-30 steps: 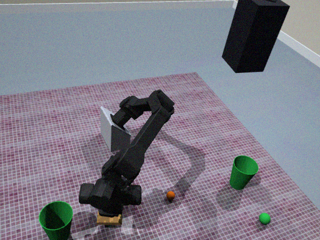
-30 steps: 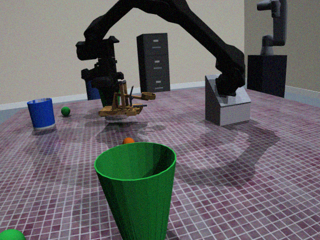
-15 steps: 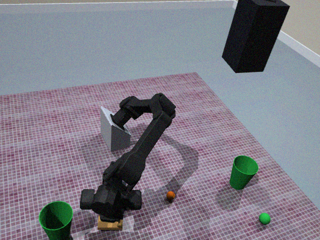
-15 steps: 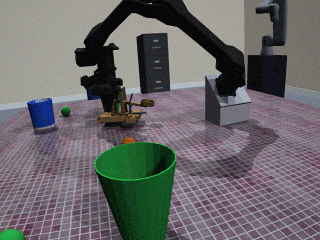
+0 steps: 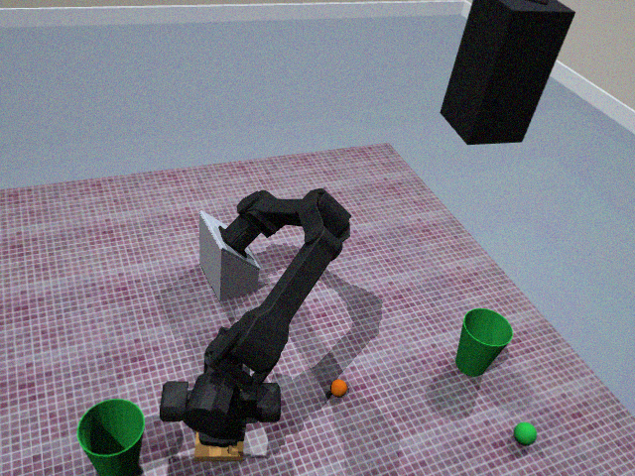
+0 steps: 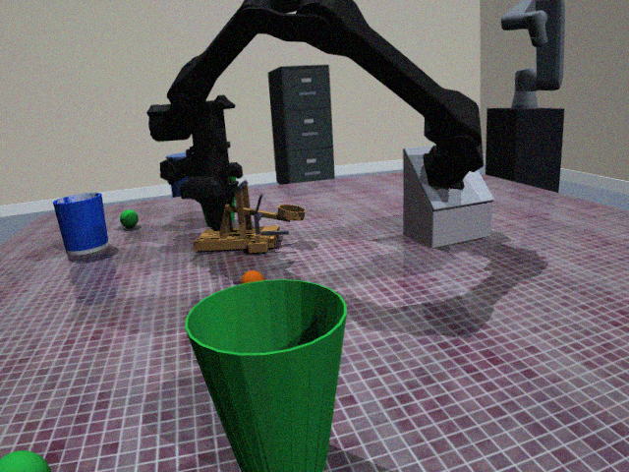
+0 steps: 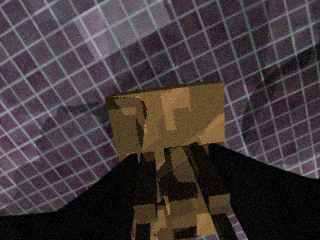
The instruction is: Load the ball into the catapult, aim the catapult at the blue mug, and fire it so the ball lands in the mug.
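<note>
My gripper (image 5: 220,438) (image 6: 216,221) (image 7: 173,154) points down and is shut on the wooden catapult (image 5: 219,452) (image 6: 236,242) (image 7: 202,107), at its base. The catapult is upright, at or just above the table; I cannot tell if it touches. Its throwing arm reaches toward my arm's mount, and no ball shows in its cup (image 6: 291,211). An orange ball (image 5: 338,388) (image 6: 252,277) lies on the table beside the catapult. The blue mug (image 6: 82,224) stands upright at the left in the exterior view, on the catapult's far side from my mount. Another blue container (image 6: 176,156) is mostly hidden behind my gripper.
Green cups stand at the right (image 5: 474,353) (image 6: 284,401) and lower left (image 5: 111,435) in the top view. Green balls lie near the right cup (image 5: 524,433) (image 6: 23,463) and behind the blue mug (image 6: 129,218). My arm rises from a grey wedge-shaped mount (image 5: 233,277) (image 6: 462,225).
</note>
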`<state>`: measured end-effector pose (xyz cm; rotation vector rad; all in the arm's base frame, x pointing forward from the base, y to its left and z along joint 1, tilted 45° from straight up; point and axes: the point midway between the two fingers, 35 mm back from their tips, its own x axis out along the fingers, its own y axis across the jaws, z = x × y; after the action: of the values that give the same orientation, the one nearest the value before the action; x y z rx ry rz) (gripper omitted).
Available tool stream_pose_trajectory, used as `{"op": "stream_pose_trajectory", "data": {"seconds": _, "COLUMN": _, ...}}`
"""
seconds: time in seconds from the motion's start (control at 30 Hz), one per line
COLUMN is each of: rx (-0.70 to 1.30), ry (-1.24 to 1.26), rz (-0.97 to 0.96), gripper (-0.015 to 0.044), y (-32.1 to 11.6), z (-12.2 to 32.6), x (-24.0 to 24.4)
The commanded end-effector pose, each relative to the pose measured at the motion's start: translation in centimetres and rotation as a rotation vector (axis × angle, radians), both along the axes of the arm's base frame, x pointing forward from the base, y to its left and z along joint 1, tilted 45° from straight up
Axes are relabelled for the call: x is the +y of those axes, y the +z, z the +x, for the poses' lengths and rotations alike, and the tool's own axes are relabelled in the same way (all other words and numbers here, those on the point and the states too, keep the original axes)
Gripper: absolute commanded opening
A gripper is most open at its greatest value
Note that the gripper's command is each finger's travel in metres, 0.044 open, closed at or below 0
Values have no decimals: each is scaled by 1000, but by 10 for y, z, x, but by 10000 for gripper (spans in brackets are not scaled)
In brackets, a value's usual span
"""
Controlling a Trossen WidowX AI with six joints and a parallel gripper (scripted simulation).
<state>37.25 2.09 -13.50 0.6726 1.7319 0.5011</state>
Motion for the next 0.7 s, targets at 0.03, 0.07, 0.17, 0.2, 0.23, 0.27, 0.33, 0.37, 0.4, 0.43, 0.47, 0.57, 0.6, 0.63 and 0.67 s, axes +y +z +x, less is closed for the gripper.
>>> {"op": "stream_pose_trajectory", "data": {"seconds": 0.03, "rx": -2, "ry": 2, "rz": 0, "gripper": 0, "y": 0, "z": 0, "x": 0}}
{"op": "stream_pose_trajectory", "data": {"seconds": 0.07, "rx": -2, "ry": 2, "rz": 0, "gripper": 26, "y": 0, "z": 0, "x": 0}}
{"op": "stream_pose_trajectory", "data": {"seconds": 0.17, "rx": -2, "ry": 2, "rz": 0, "gripper": 105, "y": 0, "z": 0, "x": 0}}
{"op": "stream_pose_trajectory", "data": {"seconds": 0.2, "rx": -2, "ry": 2, "rz": 0, "gripper": 131, "y": 0, "z": 0, "x": 0}}
{"op": "stream_pose_trajectory", "data": {"seconds": 0.23, "rx": -2, "ry": 2, "rz": 0, "gripper": 157, "y": 0, "z": 0, "x": 0}}
{"op": "stream_pose_trajectory", "data": {"seconds": 0.27, "rx": -2, "ry": 2, "rz": 0, "gripper": 184, "y": 0, "z": 0, "x": 0}}
{"op": "stream_pose_trajectory", "data": {"seconds": 0.33, "rx": -2, "ry": 2, "rz": 0, "gripper": 236, "y": 0, "z": 0, "x": 0}}
{"op": "stream_pose_trajectory", "data": {"seconds": 0.37, "rx": -2, "ry": 2, "rz": 0, "gripper": 263, "y": 0, "z": 0, "x": 0}}
{"op": "stream_pose_trajectory", "data": {"seconds": 0.4, "rx": -2, "ry": 2, "rz": 0, "gripper": 289, "y": 0, "z": 0, "x": 0}}
{"op": "stream_pose_trajectory", "data": {"seconds": 0.43, "rx": -2, "ry": 2, "rz": 0, "gripper": 315, "y": 0, "z": 0, "x": 0}}
{"op": "stream_pose_trajectory", "data": {"seconds": 0.47, "rx": -2, "ry": 2, "rz": 0, "gripper": 341, "y": 0, "z": 0, "x": 0}}
{"op": "stream_pose_trajectory", "data": {"seconds": 0.57, "rx": -2, "ry": 1, "rz": -3, "gripper": 420, "y": 16, "z": 7, "x": -16}}
{"op": "stream_pose_trajectory", "data": {"seconds": 0.6, "rx": -2, "ry": 0, "rz": -4, "gripper": 440, "y": 28, "z": 11, "x": -28}}
{"op": "stream_pose_trajectory", "data": {"seconds": 0.63, "rx": -2, "ry": 0, "rz": -5, "gripper": 440, "y": 41, "z": 14, "x": -40}}
{"op": "stream_pose_trajectory", "data": {"seconds": 0.67, "rx": -1, "ry": 0, "rz": -6, "gripper": 440, "y": 53, "z": 16, "x": -52}}
